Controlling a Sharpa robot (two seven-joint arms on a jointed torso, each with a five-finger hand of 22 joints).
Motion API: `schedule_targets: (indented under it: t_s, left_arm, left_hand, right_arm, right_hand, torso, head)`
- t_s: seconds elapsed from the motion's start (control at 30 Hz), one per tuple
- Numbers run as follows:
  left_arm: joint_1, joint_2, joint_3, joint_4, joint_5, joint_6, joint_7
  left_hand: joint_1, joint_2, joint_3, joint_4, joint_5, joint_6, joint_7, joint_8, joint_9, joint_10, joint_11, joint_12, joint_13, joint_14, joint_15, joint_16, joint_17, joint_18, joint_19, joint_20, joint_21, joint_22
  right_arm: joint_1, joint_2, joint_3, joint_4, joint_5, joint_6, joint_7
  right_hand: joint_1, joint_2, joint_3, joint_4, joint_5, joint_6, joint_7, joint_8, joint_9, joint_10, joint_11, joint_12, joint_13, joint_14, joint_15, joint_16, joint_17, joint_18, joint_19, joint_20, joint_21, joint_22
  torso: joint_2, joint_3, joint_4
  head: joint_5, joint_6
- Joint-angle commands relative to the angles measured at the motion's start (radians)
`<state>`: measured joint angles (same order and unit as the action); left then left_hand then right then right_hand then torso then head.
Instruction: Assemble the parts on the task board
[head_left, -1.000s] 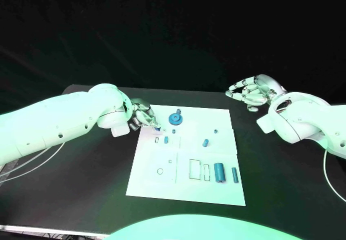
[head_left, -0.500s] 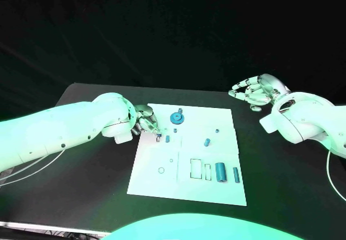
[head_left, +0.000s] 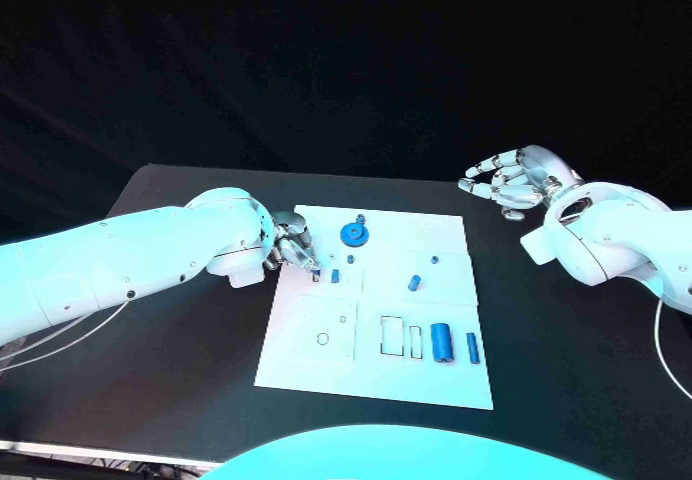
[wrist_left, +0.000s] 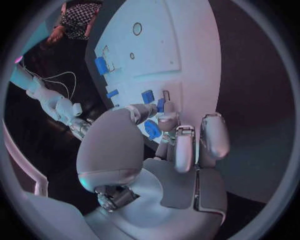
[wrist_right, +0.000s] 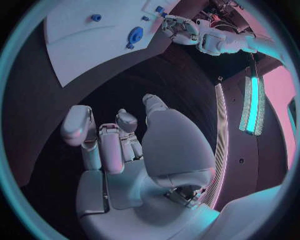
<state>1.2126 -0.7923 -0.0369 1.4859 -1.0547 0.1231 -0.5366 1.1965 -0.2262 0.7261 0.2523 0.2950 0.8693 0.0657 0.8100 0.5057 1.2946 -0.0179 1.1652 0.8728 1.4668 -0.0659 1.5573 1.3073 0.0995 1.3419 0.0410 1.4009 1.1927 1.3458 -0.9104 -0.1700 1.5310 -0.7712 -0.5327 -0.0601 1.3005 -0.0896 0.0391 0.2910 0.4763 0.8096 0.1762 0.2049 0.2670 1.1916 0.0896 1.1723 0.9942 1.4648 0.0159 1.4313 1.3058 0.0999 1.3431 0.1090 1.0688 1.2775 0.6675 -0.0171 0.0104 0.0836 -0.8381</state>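
Black table (head_left: 173, 330) w/ task board (head_left: 310, 365)

head: high, looking down | wrists: close behind each hand | shared: task board (head_left: 378, 300)

White task board (head_left: 433, 380) flat mid-table; blue parts (head_left: 441, 342) scattered on it

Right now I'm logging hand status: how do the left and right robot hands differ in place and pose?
The left robot hand is over the task board's far-left part, fingertips down beside small blue parts; the right robot hand hovers off the board past its far right corner. The left points down at the board; the right has its fingers curled in above bare table. The left holds a small blue part; the right is empty.
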Motion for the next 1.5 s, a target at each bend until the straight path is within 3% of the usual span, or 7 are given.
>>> schedule_targets:
  t_s: [0.03,1.03,1.5]
  left_arm:
    - [0.0,0.003,0.0,-0.001,-0.019,0.027,-0.025]
    - [-0.005,0.005,0.0,0.009,-0.018,0.047,-0.021]
    - [-0.005,0.004,0.0,0.01,-0.017,0.064,-0.017]
  left_hand:
    - [-0.01,-0.004,0.206,-0.204,0.013,0.021,-0.009,0.001,0.009,0.009,-0.002,0.004,0.005,0.099,-0.007,0.006,0.248,-0.017,0.007,0.0,0.006,0.001]
    - [-0.018,-0.009,0.208,-0.21,0.032,0.026,-0.011,-0.001,0.009,0.014,-0.003,0.002,0.005,0.1,-0.007,0.007,0.249,-0.018,0.01,-0.001,0.008,0.007]
    - [-0.019,-0.01,0.208,-0.211,0.034,0.027,-0.011,-0.002,0.009,0.015,-0.003,0.002,0.005,0.101,-0.008,0.008,0.252,-0.019,0.011,-0.001,0.009,0.01]
  right_arm:
    - [0.0,0.002,0.0,0.0,-0.016,0.008,0.011]
    - [-0.002,0.009,-0.001,-0.007,-0.01,0.019,0.009]
    - [-0.003,0.01,-0.001,-0.008,-0.009,0.022,0.008]
  right_hand:
    - [0.01,-0.003,0.005,-0.003,0.006,0.003,-0.003,0.005,-0.001,0.001,-0.005,0.004,-0.002,0.044,-0.008,-0.003,0.001,0.005,0.005,0.002,-0.002,0.001]
    - [0.011,-0.004,0.006,-0.001,0.006,0.003,-0.003,0.005,-0.001,0.0,-0.005,0.002,-0.005,0.043,-0.009,-0.004,-0.001,0.005,0.004,0.002,-0.004,0.0]
    - [0.011,-0.005,0.006,-0.001,0.006,0.003,-0.003,0.005,-0.002,0.0,-0.005,0.002,-0.004,0.043,-0.009,-0.005,-0.002,0.005,0.004,0.002,-0.006,-0.001]
  torso:
    - [0.0,-0.0001,0.0004]
    - [0.0,-0.0004,0.0002]
    - [0.0,-0.0002,-0.0003]
  head:
    - [0.0,0.0]
    - [0.002,0.006]
    - [0.011,0.006]
